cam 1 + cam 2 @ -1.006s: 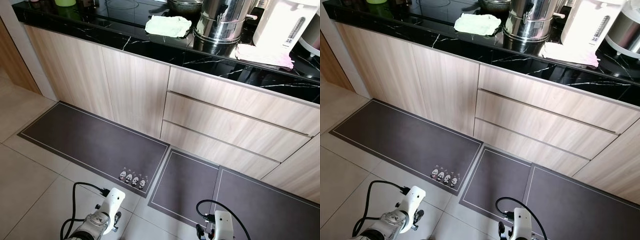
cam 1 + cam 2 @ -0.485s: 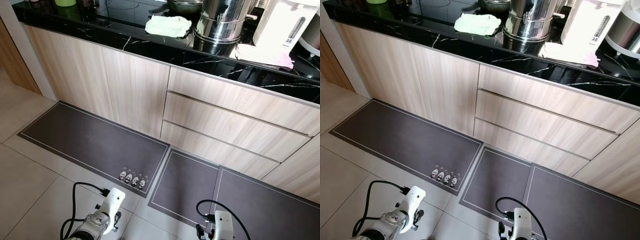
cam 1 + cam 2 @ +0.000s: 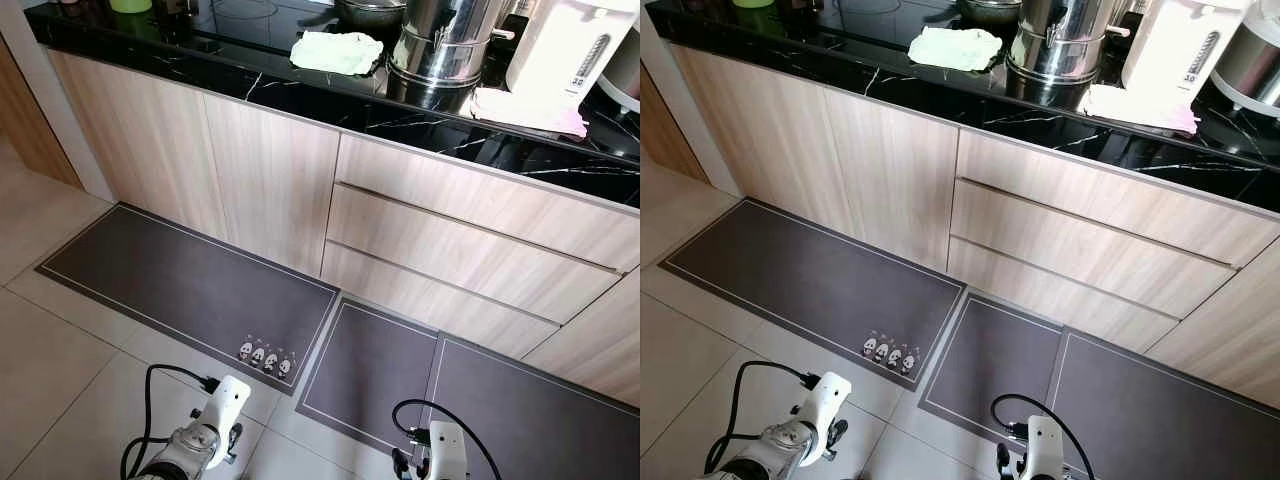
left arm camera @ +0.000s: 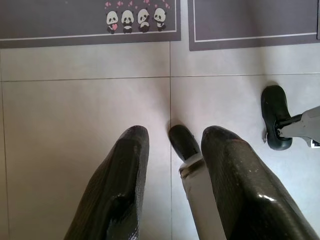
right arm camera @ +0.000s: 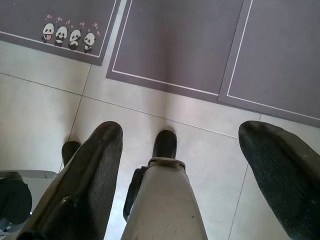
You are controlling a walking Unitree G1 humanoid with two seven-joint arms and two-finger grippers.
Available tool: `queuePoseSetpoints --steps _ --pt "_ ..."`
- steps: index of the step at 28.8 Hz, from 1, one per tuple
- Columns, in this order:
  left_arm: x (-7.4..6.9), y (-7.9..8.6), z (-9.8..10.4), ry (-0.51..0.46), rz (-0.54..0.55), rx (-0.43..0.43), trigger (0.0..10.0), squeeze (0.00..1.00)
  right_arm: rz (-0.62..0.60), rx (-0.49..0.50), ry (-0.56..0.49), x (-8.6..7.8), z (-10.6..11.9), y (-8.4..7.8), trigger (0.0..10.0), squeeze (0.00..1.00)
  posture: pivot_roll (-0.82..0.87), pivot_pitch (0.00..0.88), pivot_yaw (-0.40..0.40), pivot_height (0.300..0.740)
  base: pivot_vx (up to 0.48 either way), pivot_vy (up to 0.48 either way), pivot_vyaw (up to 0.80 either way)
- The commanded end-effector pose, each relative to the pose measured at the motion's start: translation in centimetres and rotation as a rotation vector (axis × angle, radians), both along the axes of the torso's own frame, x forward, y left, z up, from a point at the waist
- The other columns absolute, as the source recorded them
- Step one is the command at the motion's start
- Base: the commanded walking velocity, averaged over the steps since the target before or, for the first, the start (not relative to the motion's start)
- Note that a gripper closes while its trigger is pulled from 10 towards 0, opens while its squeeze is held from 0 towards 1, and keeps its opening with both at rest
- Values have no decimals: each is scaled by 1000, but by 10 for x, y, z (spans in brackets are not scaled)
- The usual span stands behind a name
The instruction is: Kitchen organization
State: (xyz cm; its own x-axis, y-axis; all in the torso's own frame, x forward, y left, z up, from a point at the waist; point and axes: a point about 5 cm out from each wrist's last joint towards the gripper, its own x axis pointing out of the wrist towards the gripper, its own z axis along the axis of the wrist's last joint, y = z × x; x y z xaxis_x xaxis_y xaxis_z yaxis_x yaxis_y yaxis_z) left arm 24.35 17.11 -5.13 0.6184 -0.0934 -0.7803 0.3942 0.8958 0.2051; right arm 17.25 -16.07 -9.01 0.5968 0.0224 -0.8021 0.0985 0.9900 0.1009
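Both arms hang idle over the tiled floor [image 4: 75, 100]. Left gripper [image 4: 170, 150] and right gripper [image 5: 185, 150] have jaws spread, holding nothing. Green cloth [image 3: 337, 51] lies flat on the black counter [image 3: 300, 90], long axis along it, well apart from either jaw.

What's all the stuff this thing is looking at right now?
Countertop: one, black marble, above the cabinets.
Cloth: one, pale green, on the countertop.
Steel pot: one, silver, right of the cloth.
Water boiler: one, white, right of the pot.
Pink towel: one, before the boiler.
Drawers: three, light wood.
Floor mats: three, grey; the left one bears pandas.
Left pincer: open, over floor tiles.
Right pincer: open, over tiles.
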Motion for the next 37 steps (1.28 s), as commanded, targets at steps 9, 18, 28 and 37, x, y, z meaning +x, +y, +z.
queuePoseSetpoints --steps 9,18,28,37 --pt "7 -19 3 -4 27 -95 10000 0 -297 66 13 -27 -9 -17 10000 0 96 115 -89 740 0 0 0" --pt "6 -19 3 -1 29 -95 10000 0 -307 66 11 -27 -9 -17 10000 0 90 116 -88 740 0 0 0" --pt "5 -19 2 1 30 -96 10000 0 -306 64 10 -27 -8 -18 10000 0 93 120 -91 740 0 0 0" --pt "4 -19 2 2 32 -95 10000 0 -303 64 12 -27 -9 -18 10000 0 93 121 -92 740 0 0 0"
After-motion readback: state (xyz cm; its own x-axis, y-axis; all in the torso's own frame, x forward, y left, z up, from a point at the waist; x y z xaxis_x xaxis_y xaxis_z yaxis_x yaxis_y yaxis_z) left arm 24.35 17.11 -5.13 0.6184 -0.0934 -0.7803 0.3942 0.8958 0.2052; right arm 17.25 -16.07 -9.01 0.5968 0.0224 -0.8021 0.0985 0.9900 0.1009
